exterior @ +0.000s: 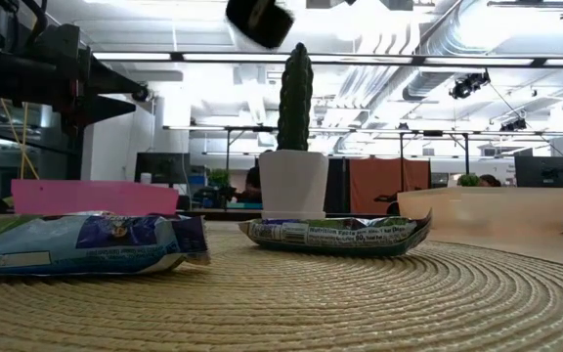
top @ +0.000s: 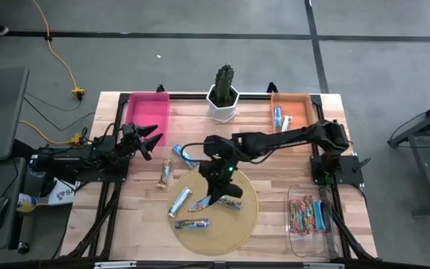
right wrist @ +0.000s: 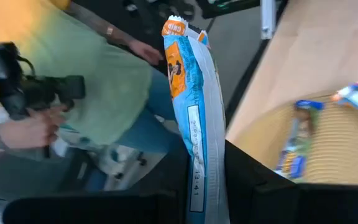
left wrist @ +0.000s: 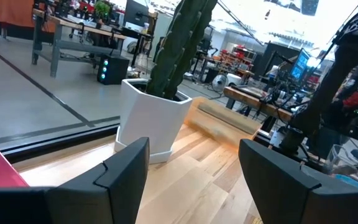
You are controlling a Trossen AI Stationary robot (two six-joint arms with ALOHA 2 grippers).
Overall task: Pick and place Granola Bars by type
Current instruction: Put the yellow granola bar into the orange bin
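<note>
My right gripper (top: 216, 193) hangs above the round woven mat (top: 239, 224), shut on a blue-and-white granola bar (right wrist: 191, 93). More bars lie on the mat: a silvery-blue one (top: 180, 200), a multicoloured one (top: 192, 223), and in the low view two lying flat (exterior: 76, 244) (exterior: 335, 233). Beyond the mat's far left side, a blue bar (top: 181, 153) and a tan bar (top: 164, 174) rest on the wood. My left gripper (left wrist: 191, 168) waits open near the table's left edge, by the pink bin (top: 149, 116). My right gripper pinches the bar's near end (right wrist: 199, 186) between its two fingers (right wrist: 247, 180). The fingers slant down toward the table's near edge. The bar runs along them and juts out past the tips, orange-marked end (right wrist: 174, 28) free, lifted clear of the mat.
A cactus in a white pot (top: 223, 97) stands at the far middle. An orange bin (top: 298, 106) at the far right holds blue bars. A clear bin (top: 298, 196) at the near right holds multicoloured bars. A person stands beyond the table's near edge (right wrist: 92, 81).
</note>
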